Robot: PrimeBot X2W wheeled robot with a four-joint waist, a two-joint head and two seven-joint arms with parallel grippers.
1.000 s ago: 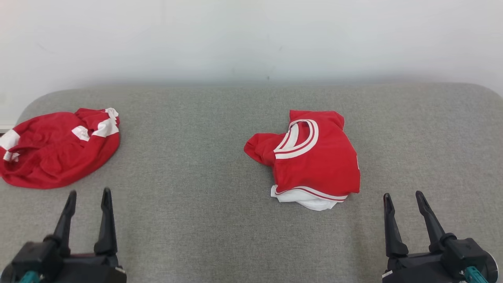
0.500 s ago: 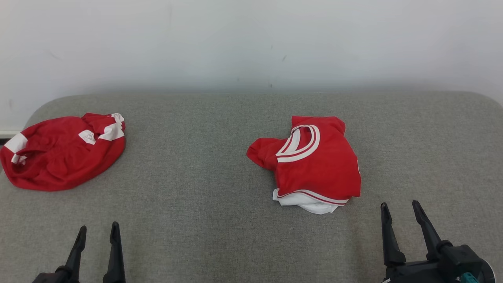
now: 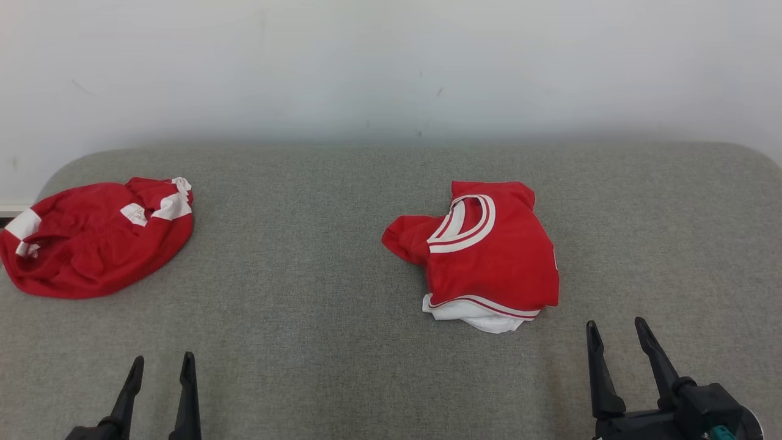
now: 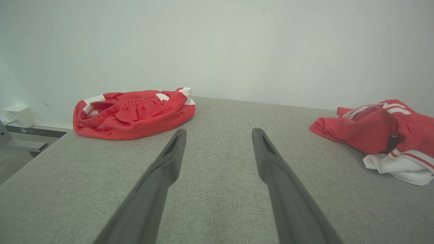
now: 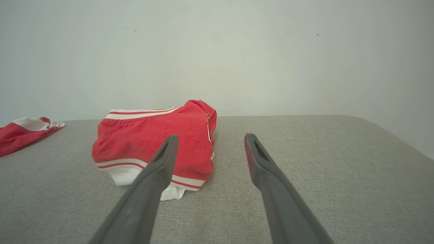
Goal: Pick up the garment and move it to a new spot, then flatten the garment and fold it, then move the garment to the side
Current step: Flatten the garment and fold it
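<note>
Cloth this soft and light wants a pinch at a bunched edge; the crumpled garment (image 3: pixel 91 238) lies well left of the folded jersey (image 3: pixel 495 256), your left hand (image 3: pixel 164 359) and right hand (image 3: pixel 615 322) wide open, empty.

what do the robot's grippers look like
The left gripper and right gripper each have two long, tapering dark fingers with slotted tips. The right one's chunky black housing carries a small teal part.
</note>
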